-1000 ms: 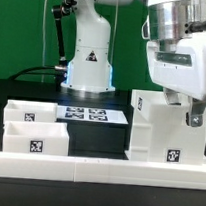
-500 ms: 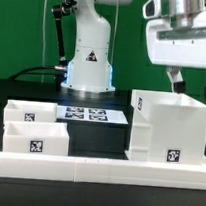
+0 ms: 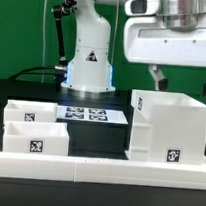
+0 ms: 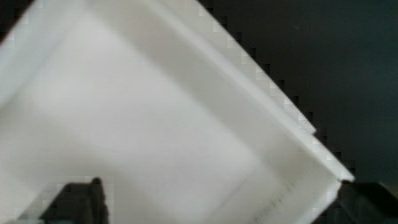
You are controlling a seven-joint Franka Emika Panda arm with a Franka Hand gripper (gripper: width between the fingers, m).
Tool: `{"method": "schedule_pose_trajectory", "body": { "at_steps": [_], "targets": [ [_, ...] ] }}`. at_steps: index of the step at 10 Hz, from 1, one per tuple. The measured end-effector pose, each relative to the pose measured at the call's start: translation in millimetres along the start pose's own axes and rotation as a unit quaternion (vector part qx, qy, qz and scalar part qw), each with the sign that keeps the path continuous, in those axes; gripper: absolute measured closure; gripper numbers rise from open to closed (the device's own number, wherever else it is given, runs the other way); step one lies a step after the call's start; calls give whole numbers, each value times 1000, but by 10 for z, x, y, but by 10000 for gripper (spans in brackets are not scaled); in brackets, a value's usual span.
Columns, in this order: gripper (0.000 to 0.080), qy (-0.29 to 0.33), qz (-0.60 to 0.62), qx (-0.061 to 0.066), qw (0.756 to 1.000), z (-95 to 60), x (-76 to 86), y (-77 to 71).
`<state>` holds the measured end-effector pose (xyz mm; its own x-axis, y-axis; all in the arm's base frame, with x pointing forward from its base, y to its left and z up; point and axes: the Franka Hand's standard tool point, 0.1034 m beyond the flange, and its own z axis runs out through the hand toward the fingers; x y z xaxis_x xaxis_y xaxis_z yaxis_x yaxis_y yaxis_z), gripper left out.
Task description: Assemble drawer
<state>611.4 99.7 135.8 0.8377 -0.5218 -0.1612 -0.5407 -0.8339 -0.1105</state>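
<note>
Exterior view: my two-finger gripper (image 3: 181, 87) hangs directly above the large boxy white plastic casing (image 3: 169, 126). My fingers (image 3: 153, 77) are spread wide, with nothing between them and no contact with it. Casing stands upright on the black table (image 3: 96, 141), at the exterior view's right. Count: one casing, two shallow white rectangular trays. Rear tray (image 3: 28, 111) and front tray (image 3: 33, 138) both sit at the exterior view's left, well apart from me. Each tray shows one black-and-white square tag (image 3: 172, 154), the casing two. Wrist view: casing (image 4: 160, 130) fills most of it.
</note>
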Motion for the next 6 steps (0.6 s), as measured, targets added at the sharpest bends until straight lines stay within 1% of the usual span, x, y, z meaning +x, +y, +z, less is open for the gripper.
{"method": "schedule_pose_trajectory", "body": {
  "at_steps": [1,2,4,5,6],
  "targets": [
    [150,-7,-70,-4,998,-54,15,80],
    [150,-6,-105,-1,994,-79,69,141],
    [150,-6,-166,-2,986,-64,72,150],
    [150,-6,-169,-2,986,-65,82,165],
    [150,2,-197,2,980,-76,103,294]
  ]
}}
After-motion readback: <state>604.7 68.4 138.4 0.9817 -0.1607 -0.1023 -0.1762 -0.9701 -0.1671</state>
